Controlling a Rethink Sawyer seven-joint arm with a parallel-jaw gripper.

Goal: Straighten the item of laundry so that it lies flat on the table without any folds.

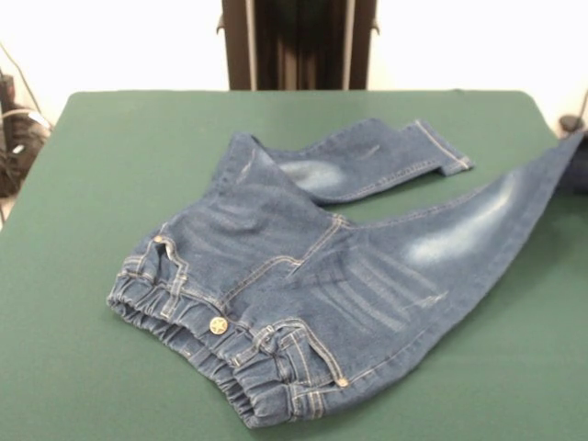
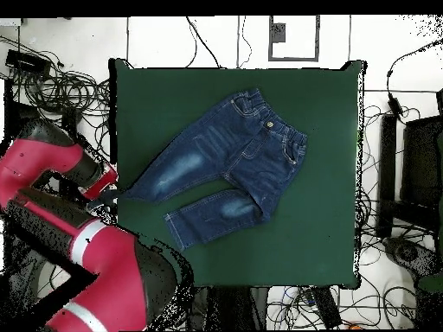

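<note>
Nearest the front camera lies the gathered waistband (image 1: 197,344) of the jeans (image 1: 303,276), bunched, with the star button (image 1: 218,324) facing up. The waist sits a little toward the table's (image 1: 92,184) near side, and the fabric behind it is rumpled, with creases across the seat and thighs.

Farther back the two legs part. One leg (image 1: 377,158) lies across the far middle of the table, bent back toward the other, its hem (image 1: 441,147) flat on the felt. The other leg (image 1: 478,225) runs out long and taut to the table's edge, where its end rises off the surface. It looks pulled, which would fit the task: drawing the leg outward to take out the slack.

In the overhead view this stretched leg ends at the edge beside the arm (image 2: 78,233), and the gripper (image 2: 108,197) sits right at its tip. It is close to the hem, but whether its fingers are closed on the cloth I cannot tell.

The jeans are not yet flat: the shorter leg is angled and the hip area is wrinkled.
</note>
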